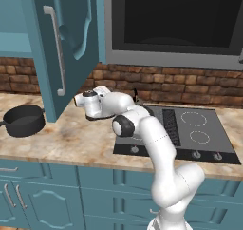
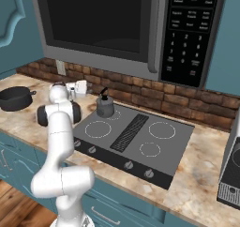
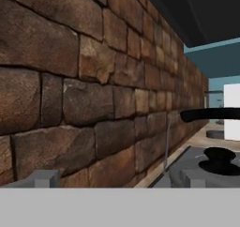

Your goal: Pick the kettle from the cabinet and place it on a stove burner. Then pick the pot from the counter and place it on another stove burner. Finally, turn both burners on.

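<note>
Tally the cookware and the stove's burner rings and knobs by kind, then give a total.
Kettle: 1
Pot: 1
Burner rings on the cooktop: 4
Front knobs, counted in the right base view: 4, the leftmost partly hidden by the arm
Total: 10

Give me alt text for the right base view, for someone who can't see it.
A grey kettle stands on the back-left burner of a dark cooktop, while a white robot arm rises at lower left, its gripper beside the kettle, not holding it. A dark pot sits on the marbled counter at far left.
</note>
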